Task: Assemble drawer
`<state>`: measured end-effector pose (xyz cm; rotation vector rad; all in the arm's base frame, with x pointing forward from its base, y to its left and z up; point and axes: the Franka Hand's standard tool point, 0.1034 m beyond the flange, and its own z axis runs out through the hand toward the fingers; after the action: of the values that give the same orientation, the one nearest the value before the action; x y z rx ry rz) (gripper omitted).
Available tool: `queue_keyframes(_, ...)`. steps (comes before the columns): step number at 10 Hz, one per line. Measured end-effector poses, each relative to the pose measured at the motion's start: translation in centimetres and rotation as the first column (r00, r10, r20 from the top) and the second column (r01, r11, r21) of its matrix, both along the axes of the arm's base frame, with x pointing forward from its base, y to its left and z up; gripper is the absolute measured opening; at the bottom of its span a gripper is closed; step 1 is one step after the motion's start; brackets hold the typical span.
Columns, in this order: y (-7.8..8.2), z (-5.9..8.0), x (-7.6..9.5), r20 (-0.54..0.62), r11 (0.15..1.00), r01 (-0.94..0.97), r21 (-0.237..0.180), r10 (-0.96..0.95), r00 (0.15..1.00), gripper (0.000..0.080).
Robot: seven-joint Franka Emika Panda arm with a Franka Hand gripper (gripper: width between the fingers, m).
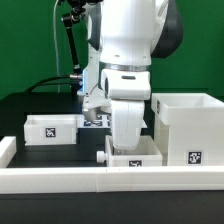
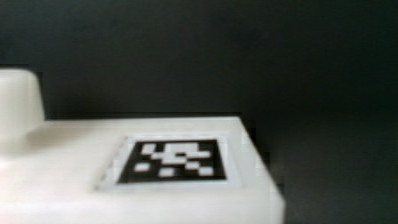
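The drawer's tall white casing [image 1: 185,125] stands at the exterior view's right, with a tag on its front. One low tray [image 1: 50,128] lies at the left, also tagged. The second tray [image 1: 135,152] lies in the middle, just behind the rim wall. My gripper [image 1: 128,140] is lowered onto this tray, and the hand's body hides the fingers. The wrist view shows a white tagged face [image 2: 175,162] very close, a white rounded part [image 2: 16,100] beside it, and black table beyond. No fingers can be made out there.
A low white rim wall [image 1: 100,180] runs along the front of the black table. The marker board [image 1: 92,121] lies behind my arm. A dark stand with cables [image 1: 70,45] rises at the back left.
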<state>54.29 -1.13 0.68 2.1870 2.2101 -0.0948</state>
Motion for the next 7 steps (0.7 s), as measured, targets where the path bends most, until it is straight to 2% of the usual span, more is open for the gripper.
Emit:
queue_keyframes(5,0.24,0.53,0.6,0.018,1.0,0.025,0.001,-0.025,1.0,0.0041)
queue_keyframes(7,0.17,0.28,0.39,0.024,1.0,0.026,0.003,-0.026,0.999,0.0041)
